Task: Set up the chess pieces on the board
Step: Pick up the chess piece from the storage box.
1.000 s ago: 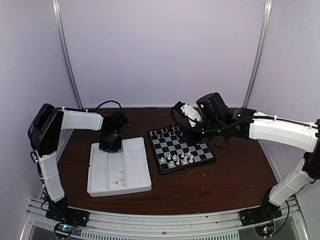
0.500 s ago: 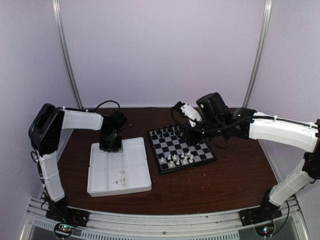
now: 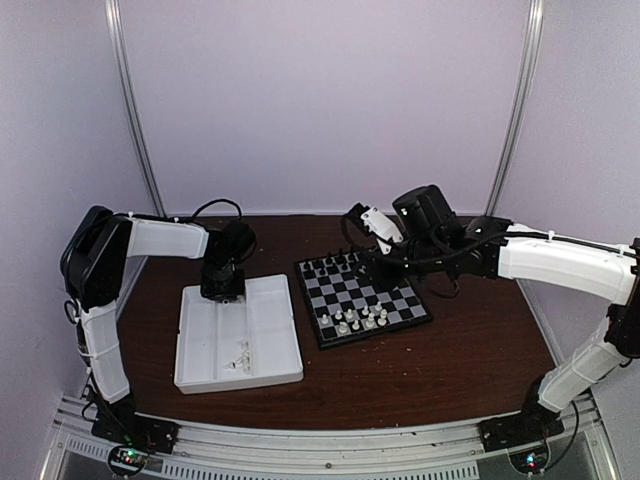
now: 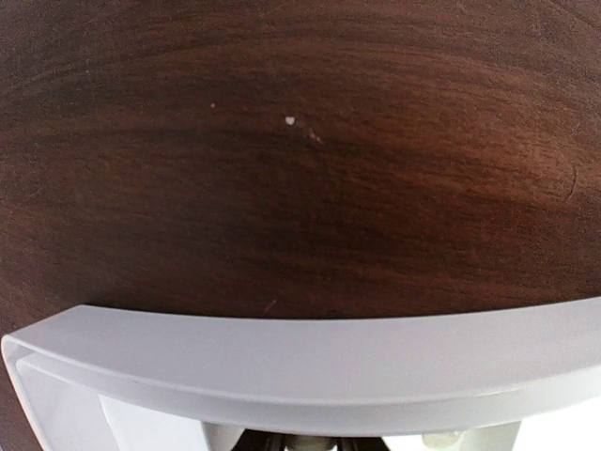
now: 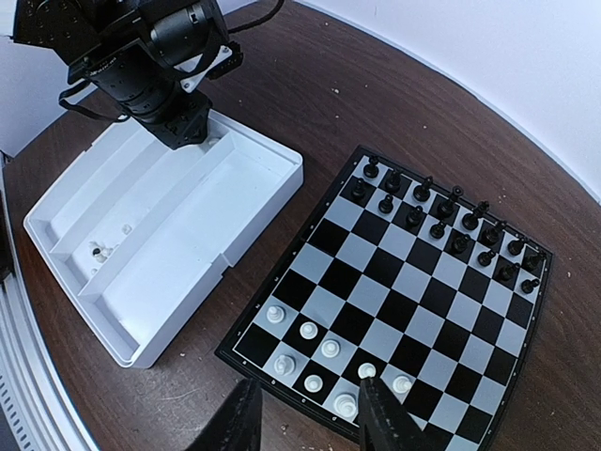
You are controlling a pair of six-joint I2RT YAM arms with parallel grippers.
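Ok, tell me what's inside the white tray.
A few tiny white chess pieces lie loose towards the near end of the tray. The left gripper reaches into its far end, hiding whatever lies beneath it.

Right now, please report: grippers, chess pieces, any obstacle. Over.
Right gripper open over the board, white side. Left gripper low in the tray, jaws unseen. White chess pieces: some on board, few in tray. No obstacle.

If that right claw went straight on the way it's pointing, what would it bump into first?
The right gripper would probably hit the white chess pieces first, on the board; depth is hard to judge.
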